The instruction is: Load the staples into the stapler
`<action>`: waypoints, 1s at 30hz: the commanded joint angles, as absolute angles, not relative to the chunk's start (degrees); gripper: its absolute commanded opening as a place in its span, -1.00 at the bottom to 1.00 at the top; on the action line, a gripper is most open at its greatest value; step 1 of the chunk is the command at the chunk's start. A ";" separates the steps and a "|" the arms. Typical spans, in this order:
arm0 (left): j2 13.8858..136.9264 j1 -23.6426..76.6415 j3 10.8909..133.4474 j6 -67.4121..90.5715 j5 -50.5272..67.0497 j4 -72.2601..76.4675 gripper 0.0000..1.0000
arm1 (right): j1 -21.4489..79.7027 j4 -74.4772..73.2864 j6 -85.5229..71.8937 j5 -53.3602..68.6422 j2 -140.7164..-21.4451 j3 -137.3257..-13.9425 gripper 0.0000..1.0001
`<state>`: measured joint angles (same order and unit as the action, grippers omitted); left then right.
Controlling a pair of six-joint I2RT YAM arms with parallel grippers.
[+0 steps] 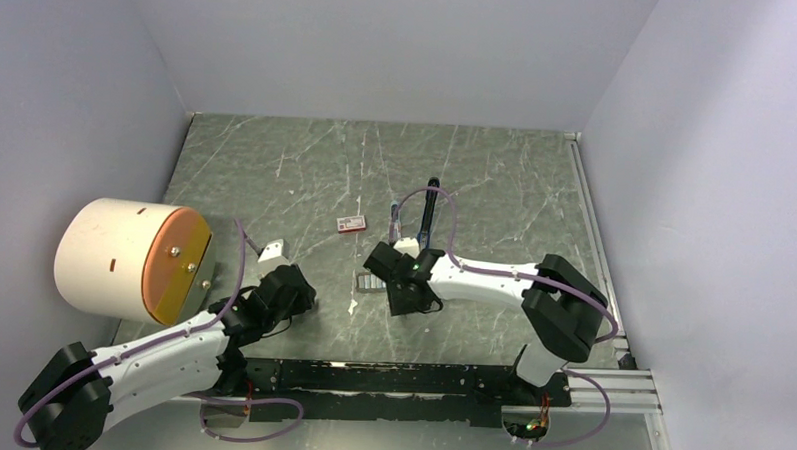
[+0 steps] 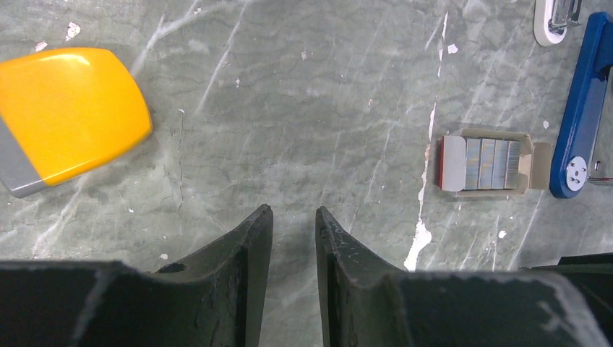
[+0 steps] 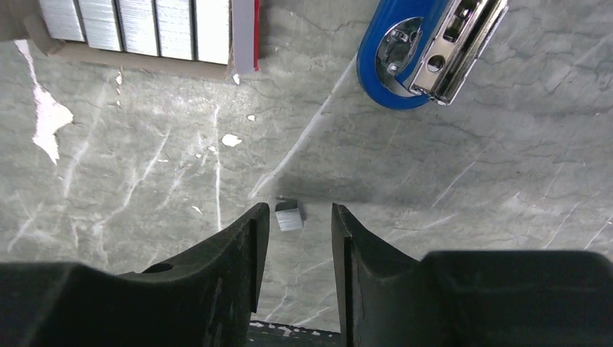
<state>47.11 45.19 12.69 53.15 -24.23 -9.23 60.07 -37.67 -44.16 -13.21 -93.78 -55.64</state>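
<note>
The staples (image 1: 372,282) lie near the middle of the surface (image 1: 306,172), somewhat toward its near edge, as a flat row of grey strips packed side by side in an open cardboard tray (image 2: 538,165) with a red side. The stapler (image 1: 428,211) lies just beyond them toward the far edge, lengthwise, and its rounded blue end is just beside the tray. In the right wrist view a chrome part shows at that end. The right tool (image 3: 300,207) hangs low over the surface on the near side of the tray. Its jaws are parted and grip nothing. A small staple strip (image 3: 289,216) lies flat on the surface between the fingertips, close to the left finger, with a clear gap to the right one. The left tool (image 2: 293,211) is well apart from the staples, toward the left edge. Its jaws are a narrow gap apart with only bare surface between them. A yellow block (image 2: 69,108) with a grey end lies ahead of it in its wrist view. A small red-and-white box (image 1: 351,222) lies past the tray toward the far edge, and a cream drum (image 1: 123,260) with an orange face sits at the left edge.
</note>
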 commanded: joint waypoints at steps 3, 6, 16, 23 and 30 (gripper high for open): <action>47.35 44.90 13.40 52.48 -24.63 -6.77 -0.32 | 60.48 -37.34 -44.60 -13.22 -94.82 -57.32 -0.18; 47.55 44.88 13.45 52.23 -24.63 -6.74 -0.32 | 60.56 -37.67 -42.50 -12.84 -96.21 -57.94 -0.18; 47.81 44.91 13.24 52.56 -24.57 -6.41 -0.34 | 61.10 -37.02 -41.18 -12.36 -97.38 -58.18 -0.36; 47.99 44.89 13.01 52.81 -24.25 -6.11 -0.36 | 61.39 -36.75 -41.38 -11.44 -97.64 -57.93 -0.38; 48.07 44.89 13.06 52.83 -24.11 -6.14 -0.37 | 61.44 -35.73 -40.88 -11.82 -98.47 -57.79 -0.38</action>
<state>48.12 45.19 12.69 53.12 -24.16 -7.92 61.08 -36.86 -41.39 -11.75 -97.14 -57.14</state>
